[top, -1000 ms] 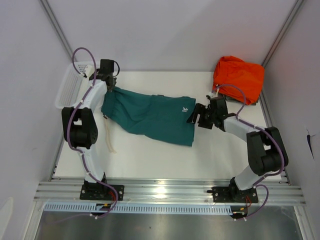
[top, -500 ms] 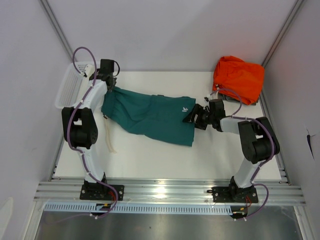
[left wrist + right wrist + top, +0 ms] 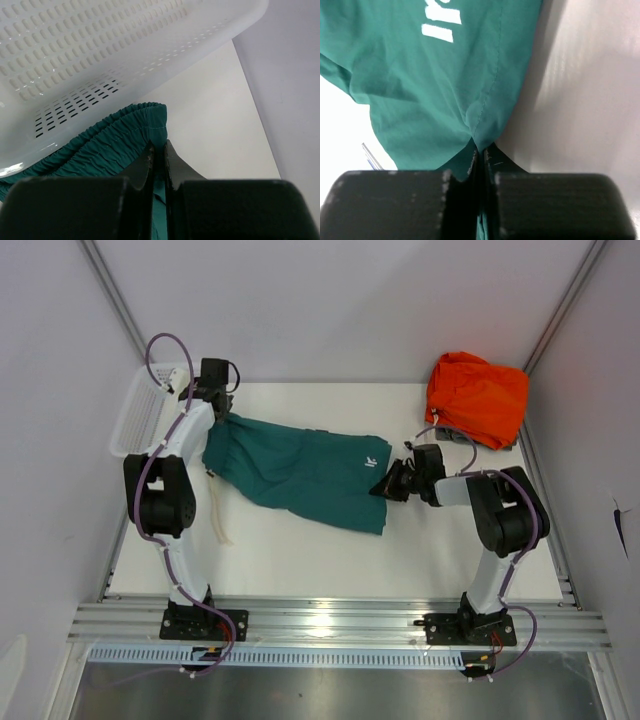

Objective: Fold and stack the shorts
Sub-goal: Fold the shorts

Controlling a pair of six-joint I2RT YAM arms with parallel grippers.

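1. Now, the left jaws are clenched on the elastic waistband (image 3: 110, 142) of the shorts (image 3: 300, 472), pinching the gathered teal edge right beside the white basket (image 3: 100, 50).
2. Over on the other side, the right jaws are squeezed tight on the hem of a leg, and the fabric puckers where the tips meet. A white logo (image 3: 440, 22) shows further up the cloth in the wrist view.
3. Between the two grips the shorts lie spread on the table (image 3: 300, 560), waistband at far left, leg openings towards centre-right.
4. A cream drawstring (image 3: 218, 522) trails from the waistband end towards the near edge, alongside the left arm (image 3: 160, 500).
5. Further out, a bright orange garment (image 3: 478, 395) sits bunched in the far right corner, apart from the shorts.
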